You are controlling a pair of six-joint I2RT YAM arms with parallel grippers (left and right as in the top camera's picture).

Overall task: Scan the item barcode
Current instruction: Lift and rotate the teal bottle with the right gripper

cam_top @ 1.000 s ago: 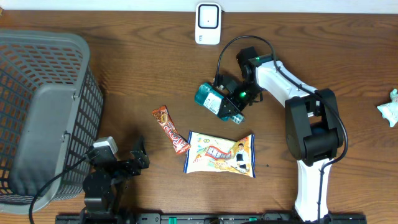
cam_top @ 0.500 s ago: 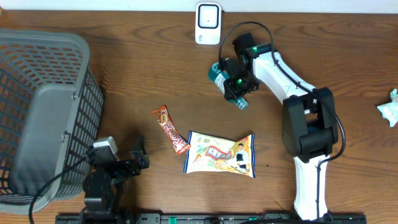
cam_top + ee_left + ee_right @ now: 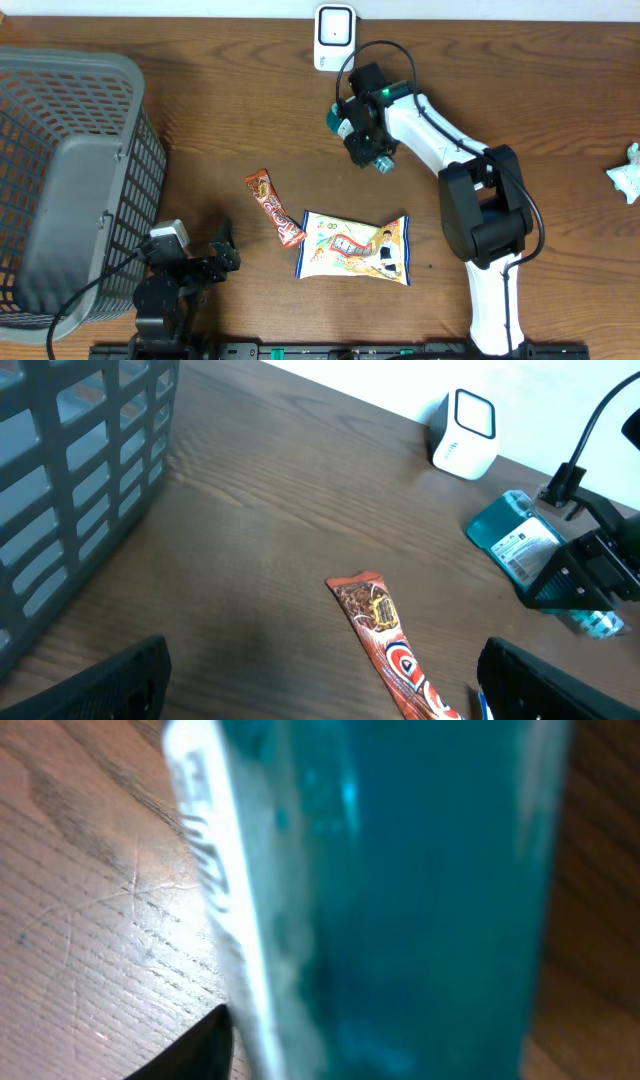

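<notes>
The item is a teal package (image 3: 340, 120) with a white printed label, also seen in the left wrist view (image 3: 515, 545). It fills the right wrist view (image 3: 420, 900). My right gripper (image 3: 364, 140) is half open and closing on it just in front of the white scanner (image 3: 334, 38), slightly to its right. One black finger (image 3: 195, 1055) touches the package's white edge; the other finger is hidden. My left gripper (image 3: 215, 255) is raised at the front left, wide open with nothing between its fingers (image 3: 110, 685).
A grey mesh basket (image 3: 60, 180) fills the left side. A red-brown candy bar (image 3: 275, 208) and a white snack bag (image 3: 355, 248) lie at front centre. A crumpled white-green wrapper (image 3: 627, 175) sits at the right edge.
My right arm has carried the teal package further back, from mid-table to just in front of the scanner, turning it on the way. The left arm has stayed still.
</notes>
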